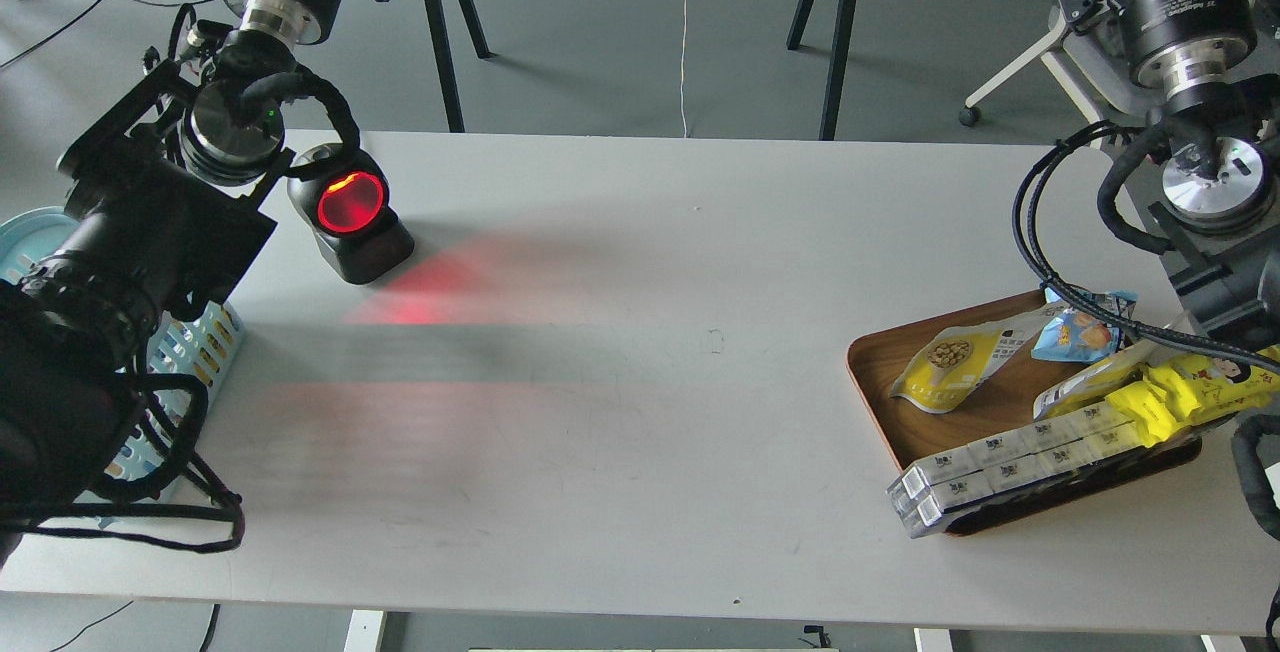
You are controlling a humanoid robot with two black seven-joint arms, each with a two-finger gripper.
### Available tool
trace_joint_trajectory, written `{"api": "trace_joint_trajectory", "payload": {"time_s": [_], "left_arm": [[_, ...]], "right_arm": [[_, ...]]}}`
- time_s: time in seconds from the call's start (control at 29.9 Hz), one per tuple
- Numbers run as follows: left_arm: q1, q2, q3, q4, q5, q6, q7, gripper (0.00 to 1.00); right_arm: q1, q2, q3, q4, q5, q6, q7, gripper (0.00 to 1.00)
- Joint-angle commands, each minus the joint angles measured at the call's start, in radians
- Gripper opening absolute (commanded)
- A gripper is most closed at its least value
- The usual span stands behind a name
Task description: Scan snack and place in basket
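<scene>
Still lying flat on the wooden tray (pixel 880 372) at the table's right edge, crowded by other packets, the snack pouch (pixel 958 364) risks dragging neighbours when picked, well apart from the scanner (pixel 350 212) and the far-left basket (pixel 195 342); gripper openings impossible to tell.

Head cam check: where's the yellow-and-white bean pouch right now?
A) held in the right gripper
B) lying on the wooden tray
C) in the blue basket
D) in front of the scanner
B: the snack pouch lies flat on the brown wooden tray at the table's right, far from the scanner and the basket.
</scene>
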Motion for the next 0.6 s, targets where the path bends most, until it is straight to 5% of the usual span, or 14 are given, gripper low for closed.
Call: {"api": "trace_joint_trajectory", "payload": {"time_s": [0.0, 0.4, 0.57], "left_arm": [[0.002, -0.003, -0.001, 0.009, -0.001, 0.000, 0.000, 1.00], [0.003, 0.015, 0.013, 0.018, 0.008, 0.000, 0.000, 1.00], [-0.021, 0.012, 0.010, 0.113, 0.006, 0.000, 0.001, 1.00]], "right_arm": [[0.006, -0.006, -0.001, 0.001, -0.003, 0.000, 0.001, 0.99], [0.170, -0.144, -0.145, 0.026, -0.124, 0.021, -0.001, 0.99], [0.289, -0.183, -0.251, 0.029, -0.255, 0.021, 0.004, 0.99]]}}
